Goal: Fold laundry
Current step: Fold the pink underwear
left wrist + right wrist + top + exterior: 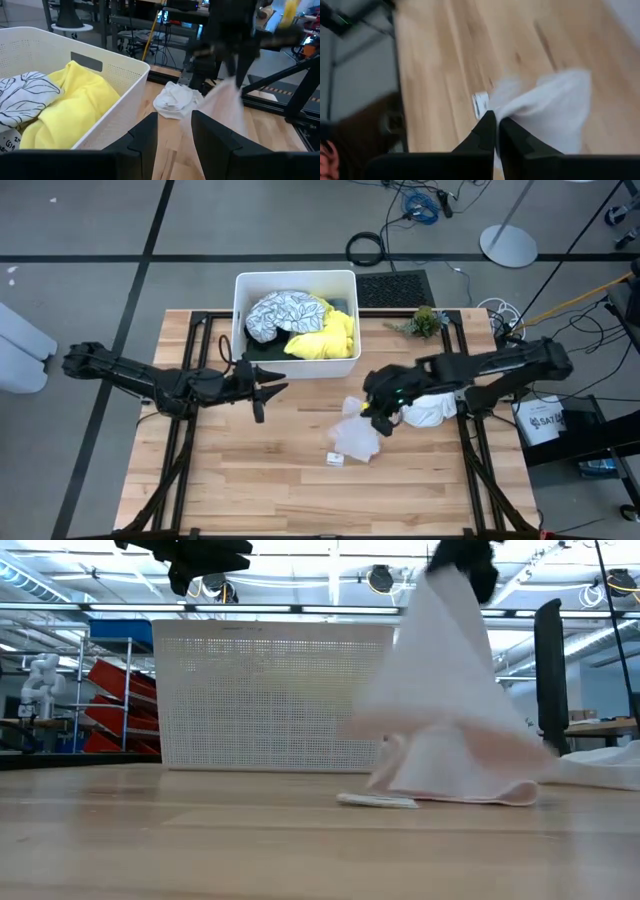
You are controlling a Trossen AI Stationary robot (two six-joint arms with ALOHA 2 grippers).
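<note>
A pale, near-white garment [356, 438] hangs from my right gripper [378, 416], which is shut on it above the table's middle. In the low view it drapes down like a tent [450, 710] onto the wood. My left gripper [265, 392] hovers open and empty in front of the white bin [240, 330], its fingers [145, 135] pointing toward the right arm. In the bin lie a white garment with grey leaf pattern [280, 312], a yellow one [325, 335] and a dark green one [262, 350]. A crumpled white garment [432, 412] lies on the table under the right arm. My right gripper pinches a bunched peak of the pale garment [506, 116] between its two fingers, slanting down from above. The cloth hangs below the fingers and widens downward. Its lower folds [470, 792] rest on the table; one layer or several, I cannot tell.
A small white label [335, 459] lies on the wood by the garment's near edge. A small green plant [425, 321] sits at the far right by the bin. Bare wood stretches along the table's near side and left.
</note>
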